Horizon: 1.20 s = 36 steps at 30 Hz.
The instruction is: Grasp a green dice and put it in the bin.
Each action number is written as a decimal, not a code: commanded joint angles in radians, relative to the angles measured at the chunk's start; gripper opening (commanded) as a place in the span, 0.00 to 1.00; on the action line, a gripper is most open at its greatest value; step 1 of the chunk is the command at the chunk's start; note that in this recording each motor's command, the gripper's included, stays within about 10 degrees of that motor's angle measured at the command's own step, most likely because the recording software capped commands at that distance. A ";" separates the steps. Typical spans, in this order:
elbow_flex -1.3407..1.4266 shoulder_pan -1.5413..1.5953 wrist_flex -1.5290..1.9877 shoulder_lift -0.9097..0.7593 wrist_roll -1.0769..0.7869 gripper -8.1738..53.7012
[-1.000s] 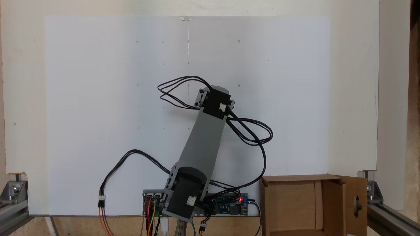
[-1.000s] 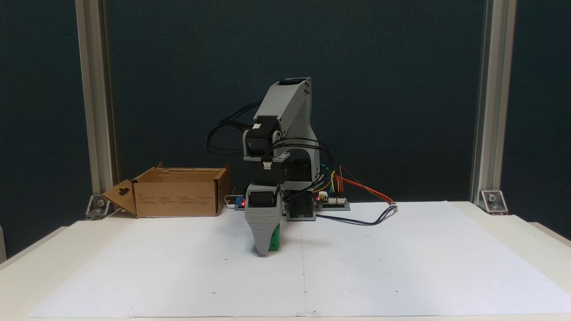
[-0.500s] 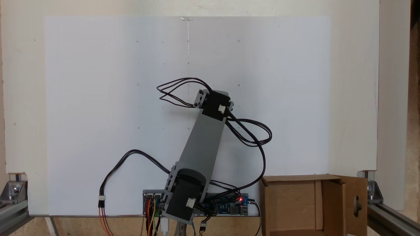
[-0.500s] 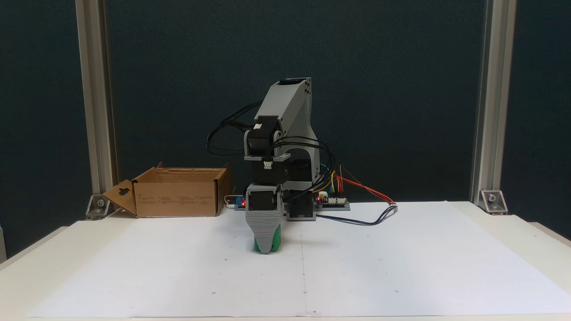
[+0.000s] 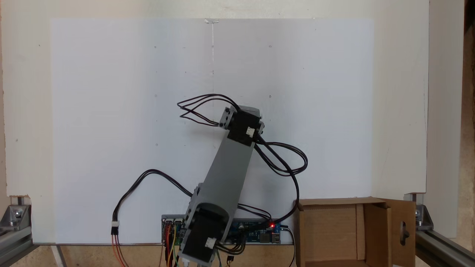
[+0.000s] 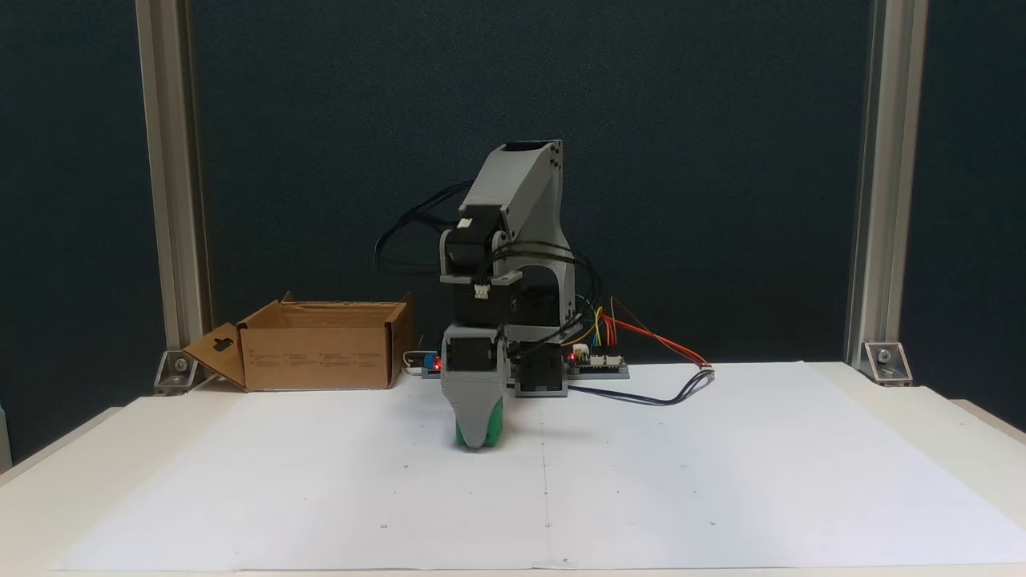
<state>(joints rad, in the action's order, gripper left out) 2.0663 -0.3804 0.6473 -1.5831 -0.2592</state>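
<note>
Gripper [image 6: 478,437]: pointing down at the white paper sheet [image 6: 681,473], one grey jaw facing the camera, the other hidden behind it; grip width cannot be told. Green dice [image 6: 497,421]: at the jaw tip, green showing on both sides, low over the sheet. Bin [image 6: 317,353]: at 10 o'clock from the dice, well apart, cutout flap folded outward. Controller board [image 6: 597,362] with coloured wires: behind the arm's base.

Green dice [image 6: 496,418] low over paper; brown cardboard bin [image 6: 321,353] open, upright, well apart.
</note>
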 commanded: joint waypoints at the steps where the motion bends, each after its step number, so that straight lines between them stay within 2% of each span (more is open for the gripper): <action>1: -0.031 -0.005 0.060 -0.086 0.029 0.32; 5: -0.149 -0.020 0.201 -0.137 0.046 0.32; 13: -0.558 -0.040 0.591 -0.152 0.069 0.32; 20: -0.598 -0.075 0.630 -0.183 0.071 0.32; 28: -0.773 -0.396 0.614 -0.175 -0.012 0.32; 36: -1.091 -0.810 0.614 0.029 -0.072 0.32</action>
<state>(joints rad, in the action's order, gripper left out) 1.0584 -1.1305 1.2441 -1.5693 -0.2454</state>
